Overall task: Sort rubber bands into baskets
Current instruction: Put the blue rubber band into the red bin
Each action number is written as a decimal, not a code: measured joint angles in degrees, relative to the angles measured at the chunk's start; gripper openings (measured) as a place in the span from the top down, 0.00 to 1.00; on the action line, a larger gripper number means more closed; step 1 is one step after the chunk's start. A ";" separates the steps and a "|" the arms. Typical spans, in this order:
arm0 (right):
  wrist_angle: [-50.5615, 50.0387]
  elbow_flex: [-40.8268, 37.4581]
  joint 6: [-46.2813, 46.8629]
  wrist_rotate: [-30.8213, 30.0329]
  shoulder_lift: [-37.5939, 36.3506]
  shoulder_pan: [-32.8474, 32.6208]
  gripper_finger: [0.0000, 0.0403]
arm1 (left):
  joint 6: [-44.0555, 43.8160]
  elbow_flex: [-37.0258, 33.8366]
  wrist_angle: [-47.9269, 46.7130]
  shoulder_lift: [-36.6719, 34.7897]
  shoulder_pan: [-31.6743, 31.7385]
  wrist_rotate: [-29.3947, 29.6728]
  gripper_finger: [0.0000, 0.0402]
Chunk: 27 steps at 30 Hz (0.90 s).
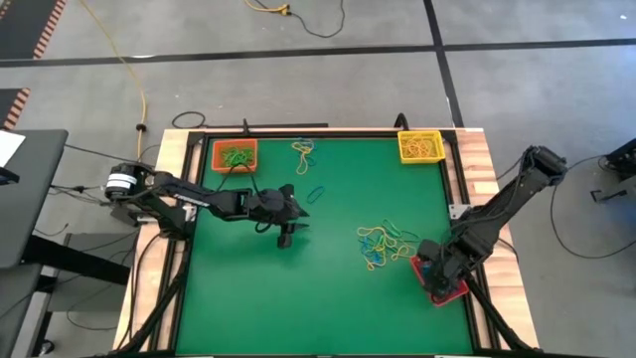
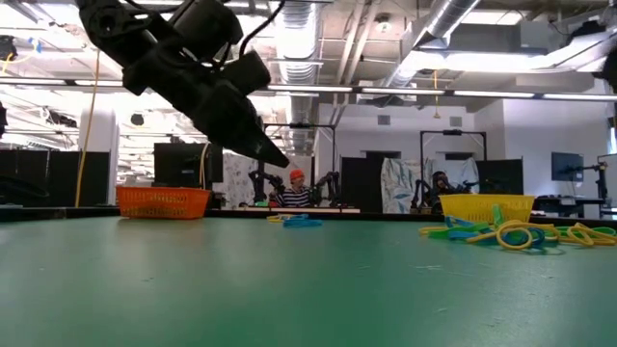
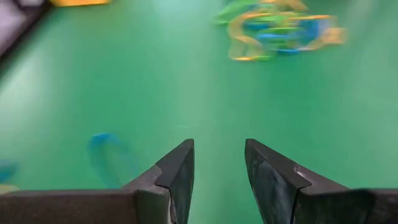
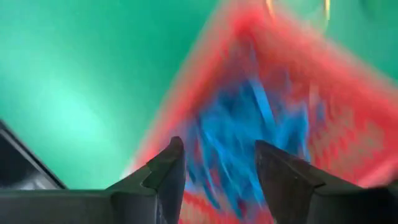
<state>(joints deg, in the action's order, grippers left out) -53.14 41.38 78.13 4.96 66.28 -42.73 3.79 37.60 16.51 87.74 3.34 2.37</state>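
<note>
Three shallow plastic baskets sit on the green mat as we look down from above: an orange one [image 1: 235, 154] at the far left holding green loops, a yellow one [image 1: 419, 145] at the far right holding yellow loops, and a red one [image 1: 443, 281] at the near right edge. A tangled heap of thin rubber bands [image 1: 383, 244] in yellow, blue and green lies right of centre; a smaller cluster [image 1: 304, 151] lies between the orange and yellow baskets, and a lone blue loop [image 1: 317, 193] sits just beside the left gripper [image 1: 287, 234], which hovers mid-table. The right gripper [image 1: 430, 273] hangs over the red basket.

From table height we see the orange basket's [image 2: 163, 200] latticed wall, the yellow basket [image 2: 485, 205], and the heap [image 2: 516, 234] in curled strands, with the left arm's dark gripper [image 2: 270, 154] raised above the mat.

The left wrist view shows us two dark wedge-shaped fingers [image 3: 177, 174] parted, with nothing between them, above bare felt-like mat.

The right wrist view shows us parted fingers [image 4: 165, 174], likewise empty, over blue bands [image 4: 249, 134] in the red basket [image 4: 348, 134].
</note>
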 joint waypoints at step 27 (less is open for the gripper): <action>14.53 2.28 -32.12 -51.91 0.54 11.75 0.48 | 1.14 15.41 -14.05 14.20 14.88 -6.13 0.67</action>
<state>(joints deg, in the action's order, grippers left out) -38.61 43.67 46.01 -46.95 66.82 -30.99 4.93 53.01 2.46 101.94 18.22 -3.76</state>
